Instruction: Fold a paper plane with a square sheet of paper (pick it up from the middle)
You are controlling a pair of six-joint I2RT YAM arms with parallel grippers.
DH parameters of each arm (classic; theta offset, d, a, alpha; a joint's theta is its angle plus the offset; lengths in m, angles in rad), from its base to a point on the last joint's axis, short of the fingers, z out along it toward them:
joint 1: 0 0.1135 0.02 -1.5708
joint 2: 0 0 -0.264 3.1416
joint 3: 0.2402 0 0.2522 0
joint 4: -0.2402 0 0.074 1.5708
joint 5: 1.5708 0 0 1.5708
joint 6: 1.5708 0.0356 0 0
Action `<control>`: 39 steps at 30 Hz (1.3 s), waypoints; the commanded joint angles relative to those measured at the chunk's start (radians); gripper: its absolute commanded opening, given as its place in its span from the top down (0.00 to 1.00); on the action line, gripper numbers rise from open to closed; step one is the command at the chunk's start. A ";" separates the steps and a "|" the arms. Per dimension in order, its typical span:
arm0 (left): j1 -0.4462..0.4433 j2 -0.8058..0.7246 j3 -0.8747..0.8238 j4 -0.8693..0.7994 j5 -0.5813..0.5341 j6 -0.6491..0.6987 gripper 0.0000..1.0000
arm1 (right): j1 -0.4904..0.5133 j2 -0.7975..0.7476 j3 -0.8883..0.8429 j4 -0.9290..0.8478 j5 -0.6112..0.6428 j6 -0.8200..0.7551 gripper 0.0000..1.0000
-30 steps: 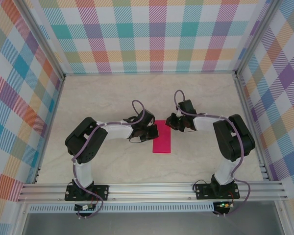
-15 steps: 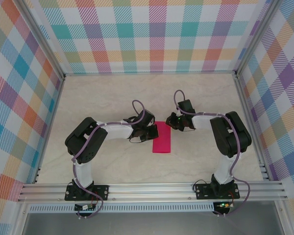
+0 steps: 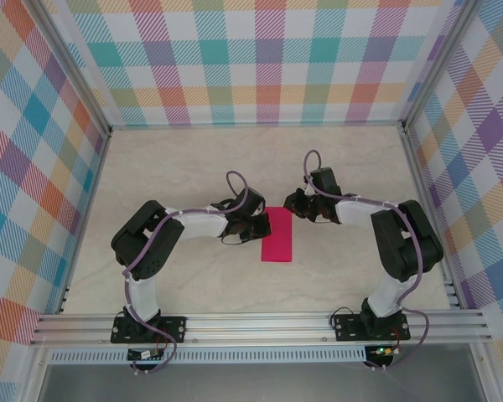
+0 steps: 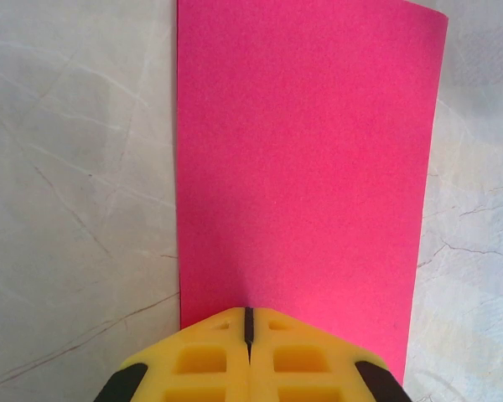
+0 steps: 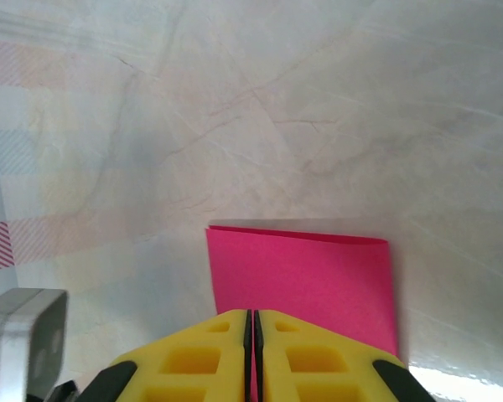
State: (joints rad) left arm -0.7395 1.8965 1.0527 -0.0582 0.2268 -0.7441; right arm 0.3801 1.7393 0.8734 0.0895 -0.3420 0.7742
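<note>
Here, the pink paper lies flat near the middle of the surface. It is folded into a long shape with straight edges, and its long sides run from near to far. The left tool sits at the paper's left long edge. The right tool sits by its far right corner. Bare surface lies all around the paper, with lots of room on the far side and toward both side walls.

From the left wrist, the left tool has its yellow fingers pressed together, with the tips over the paper. I cannot tell if it pinches the paper. From the right wrist, the right tool is slightly open. There the paper shows two thin layers along its far edge, too small to see from the top.

Checked walls ring the surface, and a metal rail runs along the near side. The two arms bend in toward the paper from each side.
</note>
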 commanded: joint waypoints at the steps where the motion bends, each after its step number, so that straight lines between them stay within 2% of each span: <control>1: -0.008 0.055 -0.026 -0.183 -0.083 0.009 0.98 | 0.000 0.057 0.029 -0.006 -0.005 -0.003 0.88; 8: -0.007 0.049 -0.021 -0.193 -0.086 0.014 0.98 | -0.006 0.120 0.089 -0.103 0.124 0.029 0.89; 15: -0.009 0.050 -0.026 -0.192 -0.086 0.014 0.98 | -0.018 0.141 0.157 -0.112 0.134 0.013 0.89; 20: -0.009 0.045 -0.028 -0.188 -0.086 0.014 0.98 | -0.021 0.070 0.146 -0.111 0.083 -0.008 0.88; 23: -0.009 0.045 -0.028 -0.187 -0.086 0.013 0.98 | -0.020 -0.016 0.068 -0.104 0.047 -0.001 0.88; 27: -0.010 0.041 -0.026 -0.188 -0.089 0.010 0.98 | -0.020 -0.097 -0.068 -0.047 -0.090 0.061 0.87; 29: -0.010 0.039 -0.026 -0.188 -0.090 0.006 0.98 | -0.017 -0.121 -0.106 -0.043 -0.121 0.080 0.86; 35: -0.012 0.022 -0.024 -0.183 -0.088 0.001 0.98 | 0.009 -0.106 -0.126 -0.093 -0.121 0.040 0.86; 39: -0.013 0.009 -0.006 -0.190 -0.068 0.005 0.97 | 0.021 -0.049 -0.085 -0.086 -0.221 -0.002 0.86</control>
State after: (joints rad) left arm -0.7460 1.8957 1.0637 -0.0780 0.2150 -0.7441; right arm 0.3908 1.6482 0.7532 0.0055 -0.4770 0.8173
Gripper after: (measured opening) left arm 0.046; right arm 0.137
